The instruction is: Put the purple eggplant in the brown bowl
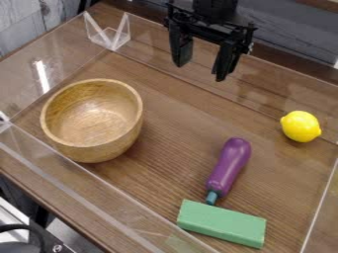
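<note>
Hanging above the far middle of the dark wood-grain table (pixel 158 109), the black gripper (pixel 209 57) points down with its jaws spread apart and nothing between them. It is up in the air, well apart from everything on the surface.

Nearer to me, right of centre, the small glossy purple eggplant (pixel 228 163) lies on the table, slanted, its rounded end towards the back and its darker stem end towards the front. That stem end sits just beside the flat green rectangular block (pixel 222 223), which lies at the front edge.

The round light-brown wooden bowl (pixel 93 121) with its thick rim stands upright on the left, holding nothing, well apart from the eggplant. 1 yellow lemon (pixel 301 126) rests by itself at the right side.
</note>
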`<state>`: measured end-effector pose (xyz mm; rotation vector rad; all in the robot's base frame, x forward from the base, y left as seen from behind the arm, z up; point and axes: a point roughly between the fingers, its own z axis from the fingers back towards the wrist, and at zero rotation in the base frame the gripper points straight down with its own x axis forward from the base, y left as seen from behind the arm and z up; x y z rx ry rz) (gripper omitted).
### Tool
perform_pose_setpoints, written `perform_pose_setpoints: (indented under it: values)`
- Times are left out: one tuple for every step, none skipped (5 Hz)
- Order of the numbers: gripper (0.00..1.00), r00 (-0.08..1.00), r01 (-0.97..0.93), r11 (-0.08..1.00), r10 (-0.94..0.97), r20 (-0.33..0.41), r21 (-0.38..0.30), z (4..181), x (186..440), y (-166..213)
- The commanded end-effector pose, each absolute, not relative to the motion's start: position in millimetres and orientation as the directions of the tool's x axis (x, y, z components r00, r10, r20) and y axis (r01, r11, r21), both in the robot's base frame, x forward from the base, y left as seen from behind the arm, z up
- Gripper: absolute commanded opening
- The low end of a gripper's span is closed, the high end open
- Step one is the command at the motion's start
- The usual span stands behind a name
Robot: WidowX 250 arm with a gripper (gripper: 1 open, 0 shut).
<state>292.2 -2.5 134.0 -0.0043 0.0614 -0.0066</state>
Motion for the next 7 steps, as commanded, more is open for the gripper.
perform_pose_setpoints:
  values:
    - [1.0, 0.997, 0.012, 1.0, -0.013, -0.081, -0.008, 125.5, 286, -7]
    - [1.0, 0.994, 0.045, 0.999, -0.047, -0.098, -0.021, 108.1, 268, -18]
    - [1.0, 0.993, 0.07, 0.997, -0.072, -0.095, -0.033, 95.5, 257, -28]
    - [1.0, 0.991, 0.094, 0.995, -0.097, -0.09, -0.039, 88.0, 249, -38]
    - [1.0, 0.991, 0.104, 0.994, -0.107, -0.082, -0.044, 82.6, 247, -47]
    - [1.0, 0.991, 0.109, 0.993, -0.112, -0.072, -0.049, 77.1, 247, -53]
    - [1.0, 0.992, 0.11, 0.993, -0.113, -0.064, -0.054, 71.3, 247, -57]
